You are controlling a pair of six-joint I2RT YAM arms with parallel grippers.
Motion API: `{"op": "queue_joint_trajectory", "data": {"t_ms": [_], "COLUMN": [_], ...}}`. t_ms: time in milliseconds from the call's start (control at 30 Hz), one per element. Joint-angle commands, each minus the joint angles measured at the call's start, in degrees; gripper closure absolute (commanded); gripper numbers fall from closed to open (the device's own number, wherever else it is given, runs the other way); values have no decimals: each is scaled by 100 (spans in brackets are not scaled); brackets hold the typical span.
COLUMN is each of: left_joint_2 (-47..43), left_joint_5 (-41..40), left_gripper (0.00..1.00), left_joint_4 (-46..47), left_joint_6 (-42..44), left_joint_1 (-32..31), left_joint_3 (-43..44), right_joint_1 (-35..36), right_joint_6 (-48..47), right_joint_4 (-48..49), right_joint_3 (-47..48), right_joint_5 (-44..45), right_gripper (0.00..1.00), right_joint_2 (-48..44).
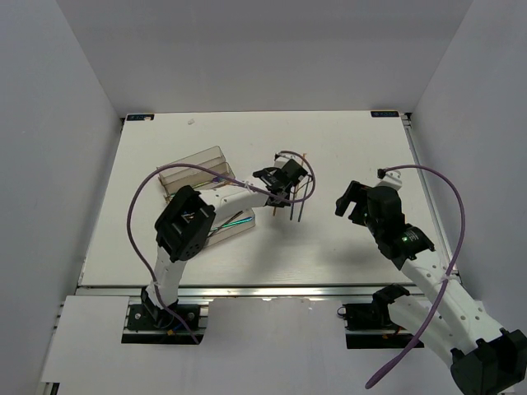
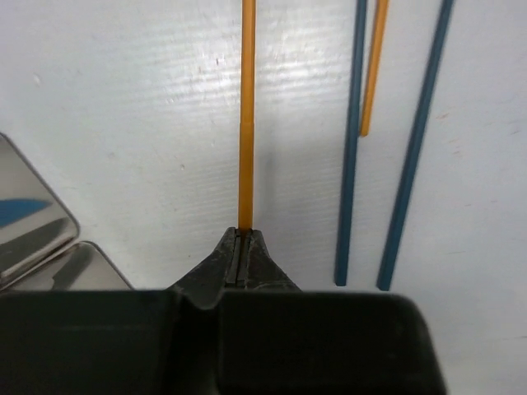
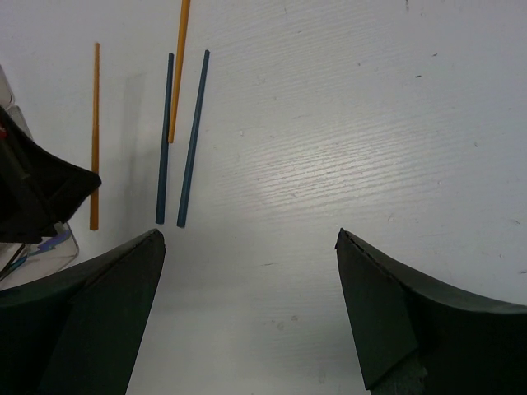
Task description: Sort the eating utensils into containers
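**Left gripper** (image 2: 244, 239): the jaws are pinching tight on the near half of the orange chopstick (image 2: 245, 123), with the fingertips meeting around it. This is happening just right of the tray (image 1: 198, 164). The stick is running straight out from the fingertips over the table (image 1: 346, 140). Whether it is resting on the surface or hanging clear of it cannot be told.

**Right gripper** (image 3: 249, 234): the jaws are standing wide apart and gripping nothing. It is hovering above the table well right of the tray, beyond the loose chopsticks.

**Loose items:** two blue chopsticks (image 2: 352, 140) are lying side by side, nearly parallel and not touching. They are farther right of the tray than the gripped stick. A second orange chopstick (image 2: 375, 66) is lying between their far halves. Its near end is just beside the blue one closer to the tray, and contact cannot be confirmed.

**Tray:** the left arm is crossing over its middle and hiding part of it. Several utensils (image 1: 235, 222), showing green and blue, are lying in its end nearest the arm bases. Which compartment they are in cannot be told.
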Motion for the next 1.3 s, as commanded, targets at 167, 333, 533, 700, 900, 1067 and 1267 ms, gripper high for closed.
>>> {"op": "queue_joint_trajectory", "data": {"t_ms": [167,333,533,700,900,1067,1267], "left_joint_2": [-959,-1292,-1969,-3119,-3588,-3518,-2947], "left_joint_5": [-642,-1141,-1372,-652,401,1396,2582], "left_gripper": [100,100,100,100,100,100,100], "left_joint_4": [291,238,1410,2943,4070,4500,4237], "left_joint_6": [383,1164,3483,5056,6298,6711,6878], "left_joint_1": [34,464,1000,1844,2757,3611,4095], "left_joint_3": [211,246,-630,-2193,-3084,-3427,-3147], "right_joint_1": [-12,-21,-12,-21,-21,-21,-21], "right_joint_6": [-145,-215,-286,-312,-347,-365,-382], "right_joint_4": [228,237,378,483,553,641,712], "right_joint_3": [29,47,-6,-15,-67,-146,-199], "right_joint_5": [-33,-85,-314,-542,-928,-1123,-1228], "right_gripper": [11,11,11,11,11,11,11], "right_joint_2": [-80,-115,-116,-133,-256,-423,-467]}}
